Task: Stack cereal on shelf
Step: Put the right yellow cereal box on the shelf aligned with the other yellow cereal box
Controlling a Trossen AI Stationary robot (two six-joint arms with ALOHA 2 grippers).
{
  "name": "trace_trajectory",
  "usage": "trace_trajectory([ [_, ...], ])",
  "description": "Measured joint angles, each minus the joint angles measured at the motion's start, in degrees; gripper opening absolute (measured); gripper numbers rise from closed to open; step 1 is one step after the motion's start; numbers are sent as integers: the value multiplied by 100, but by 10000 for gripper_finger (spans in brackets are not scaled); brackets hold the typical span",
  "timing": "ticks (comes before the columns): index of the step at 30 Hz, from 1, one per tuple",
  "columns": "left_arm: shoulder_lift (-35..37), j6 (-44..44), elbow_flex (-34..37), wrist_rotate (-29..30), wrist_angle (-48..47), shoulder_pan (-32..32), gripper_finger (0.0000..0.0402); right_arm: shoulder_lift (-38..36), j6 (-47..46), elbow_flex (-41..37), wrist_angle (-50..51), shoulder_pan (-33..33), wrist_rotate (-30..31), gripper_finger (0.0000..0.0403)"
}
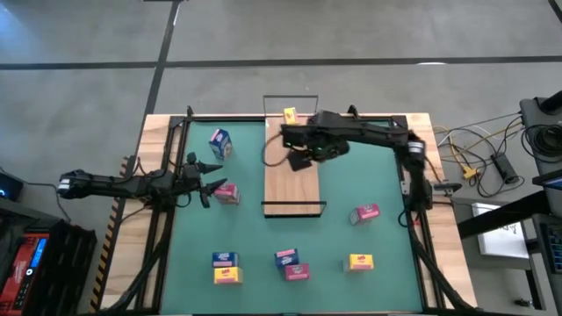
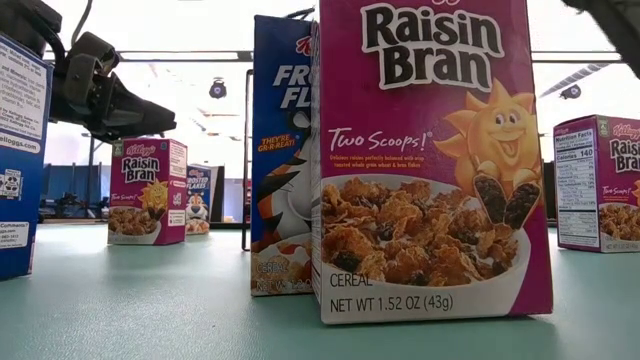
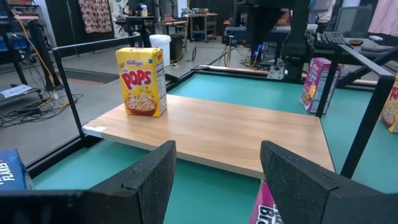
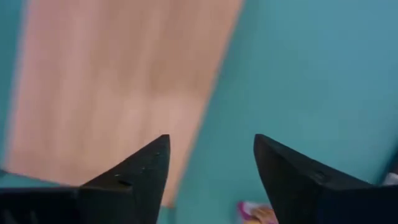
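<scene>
Wooden light-brown plank shelf (image 1: 294,180) carries one yellow cardboard cereal box (image 1: 290,115). Eight more boxes on green table (image 1: 263,254): three pink, three blue, two yellow. Left gripper (image 1: 211,186) open, beside pink box (image 1: 227,194). Right gripper (image 1: 299,161) above shelf, fingers parted, empty.

The shelf (image 1: 293,175) is placed at the table's (image 1: 351,254) middle, toward the far edge. One cereal box (image 1: 290,115) is set on its far end — others are scattered on the table to its left, to its right and in front of it.
</scene>
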State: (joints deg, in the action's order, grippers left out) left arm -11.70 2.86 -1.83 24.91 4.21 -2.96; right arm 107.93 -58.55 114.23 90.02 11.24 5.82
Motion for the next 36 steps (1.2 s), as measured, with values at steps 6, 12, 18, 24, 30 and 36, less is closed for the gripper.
trace_trajectory([
  [6, 0, 1, 2, 0, 0, 0, 218, -1369, 237, -1687, -369, -519, 80, 212],
  [12, 0, 1, 0, 0, -2, 0, 218, -2810, 626, -3206, -1001, -1263, 188, 213],
  [18, 0, 1, 0, -2, -1, 0, 218, -3782, 1363, -4263, -1685, -2024, 3, 225],
  [24, 0, 1, 0, -1, -1, 0, 218, -4111, 1846, -4724, -1890, -2732, -253, 252],
  [30, -2, 2, 0, -2, 0, 0, 218, -4119, 2733, -4702, -2273, -3200, -1154, 270],
  [36, -2, 2, 0, 0, 0, 0, 218, -4114, 2812, -4915, -2851, -3861, -1378, 276],
])
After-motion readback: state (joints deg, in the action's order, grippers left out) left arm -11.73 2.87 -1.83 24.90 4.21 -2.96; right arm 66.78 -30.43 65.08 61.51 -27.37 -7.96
